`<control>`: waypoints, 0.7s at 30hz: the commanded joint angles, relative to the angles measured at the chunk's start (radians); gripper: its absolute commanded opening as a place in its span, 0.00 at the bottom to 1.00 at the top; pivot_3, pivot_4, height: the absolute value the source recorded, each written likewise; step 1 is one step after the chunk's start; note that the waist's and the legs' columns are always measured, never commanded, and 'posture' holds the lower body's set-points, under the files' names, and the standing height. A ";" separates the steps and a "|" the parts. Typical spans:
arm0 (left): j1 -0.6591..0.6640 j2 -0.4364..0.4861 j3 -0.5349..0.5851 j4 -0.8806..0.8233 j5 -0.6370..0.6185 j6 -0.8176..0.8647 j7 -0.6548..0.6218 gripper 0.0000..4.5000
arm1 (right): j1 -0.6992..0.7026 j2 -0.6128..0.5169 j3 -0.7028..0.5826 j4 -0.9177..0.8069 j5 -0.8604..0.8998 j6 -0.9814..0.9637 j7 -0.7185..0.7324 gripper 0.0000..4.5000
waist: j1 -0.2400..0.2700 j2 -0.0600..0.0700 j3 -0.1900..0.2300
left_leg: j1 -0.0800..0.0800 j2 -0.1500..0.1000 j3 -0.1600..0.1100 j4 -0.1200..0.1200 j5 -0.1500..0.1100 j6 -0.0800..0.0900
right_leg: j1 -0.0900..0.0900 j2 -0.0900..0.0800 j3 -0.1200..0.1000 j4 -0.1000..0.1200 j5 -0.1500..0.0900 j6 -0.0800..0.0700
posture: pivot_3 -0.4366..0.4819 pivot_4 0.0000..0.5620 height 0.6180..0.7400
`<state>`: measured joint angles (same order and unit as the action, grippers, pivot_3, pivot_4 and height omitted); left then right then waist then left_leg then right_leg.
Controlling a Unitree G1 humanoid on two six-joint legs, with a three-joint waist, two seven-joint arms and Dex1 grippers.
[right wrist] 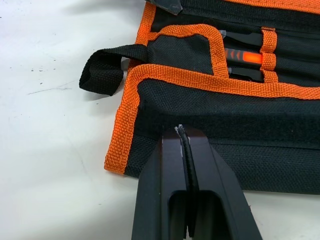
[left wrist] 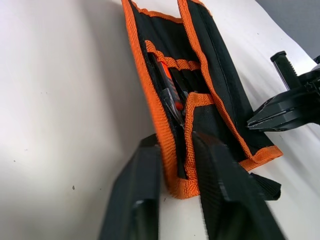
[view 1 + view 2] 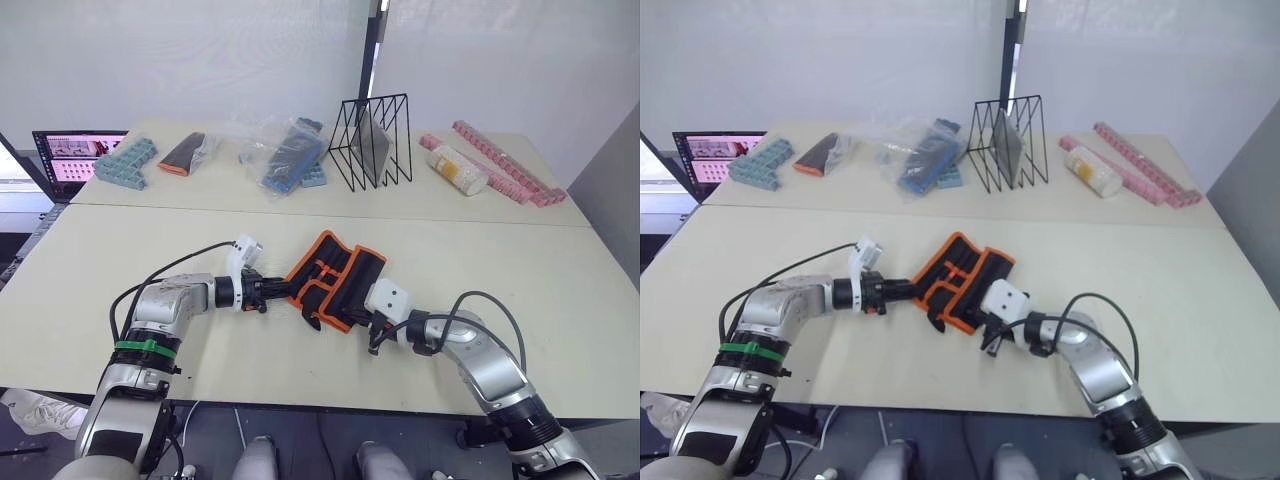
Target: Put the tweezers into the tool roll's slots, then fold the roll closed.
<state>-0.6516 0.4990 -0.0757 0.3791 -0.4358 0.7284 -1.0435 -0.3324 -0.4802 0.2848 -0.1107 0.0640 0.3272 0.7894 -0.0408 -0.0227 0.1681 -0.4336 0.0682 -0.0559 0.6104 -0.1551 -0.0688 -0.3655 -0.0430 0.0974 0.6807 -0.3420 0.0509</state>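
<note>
- The left gripper (image 2: 177, 165) has its two black fingers (image 2: 136, 195) partly apart, straddling the orange-trimmed end edge of the tool roll (image 3: 335, 277); the trim sits in the gap between them, pinched at that corner.
- The right gripper (image 1: 184, 134) has its fingers pressed together with no gap between the tips, nipping a thin fold of the roll's black outer flap at its near edge.
- From the head camera, the left gripper (image 3: 270, 292) meets the roll at its 9 o'clock side and the right gripper (image 3: 372, 322) at about its 5 o'clock corner.
- The tool roll lies partly folded on the near table (image 3: 560, 330), roughly at its centre, orange edging showing all round.
- Inside the roll, the tweezers (image 1: 245, 56) sit tucked under an orange strap, dark with a bright orange patch; how many there are cannot be told.
- A short black fabric tab (image 1: 101, 71) sticks out from the roll's corner and rests on the table.
- On the far table at 12 o'clock stands a black wire rack (image 3: 372, 140); at 11 o'clock lie clear plastic bags (image 3: 285, 152); at 10 o'clock a laptop screen (image 3: 72, 155); at 1 o'clock a pale bottle (image 3: 458, 170) on its side.
</note>
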 commanded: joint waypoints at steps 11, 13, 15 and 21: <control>0.017 -0.096 0.003 -0.203 -0.086 0.009 -0.071 0.01 | 0.004 -0.030 -0.034 0.005 0.024 0.081 0.030 0.00 | 0.005 0.000 0.000 | 0.000 0.000 0.000 0.001 0.000 0.000 | 0.002 0.000 0.000 0.000 0.000 0.000 | 0.48 0.27 0.96; 0.018 -0.104 -0.021 -0.225 -0.084 0.013 -0.085 0.01 | 0.002 -0.033 -0.031 0.003 0.025 0.090 0.034 0.00 | 0.007 0.000 0.000 | 0.000 -0.001 0.000 0.001 0.000 0.000 | 0.002 0.000 0.000 0.000 0.000 0.000 | 0.48 0.27 0.96; 0.009 -0.111 -0.049 -0.225 -0.069 0.005 -0.094 0.01 | 0.002 -0.035 -0.027 -0.002 0.025 0.098 0.038 0.00 | 0.008 0.000 0.000 | 0.000 -0.001 0.000 0.001 0.000 0.000 | 0.003 0.000 0.000 -0.001 0.000 0.000 | 0.48 0.27 0.96; -0.037 -0.146 -0.110 -0.167 -0.021 -0.035 -0.095 0.01 | 0.012 -0.032 -0.022 -0.021 0.025 0.115 0.032 0.00 | 0.011 0.000 0.000 | 0.001 -0.001 0.000 0.001 0.000 0.000 | 0.003 0.000 0.000 -0.001 0.000 0.000 | 0.48 0.27 0.96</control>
<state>-0.6582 0.3637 -0.1777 0.2149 -0.4635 0.7180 -1.1248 -0.3388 -0.5006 0.2602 -0.1365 0.0931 0.4134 0.8247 -0.0301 -0.0227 0.1681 -0.4331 0.0674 -0.0564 0.6113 -0.1551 -0.0689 -0.3626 -0.0433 0.0974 0.6791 -0.3421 0.0510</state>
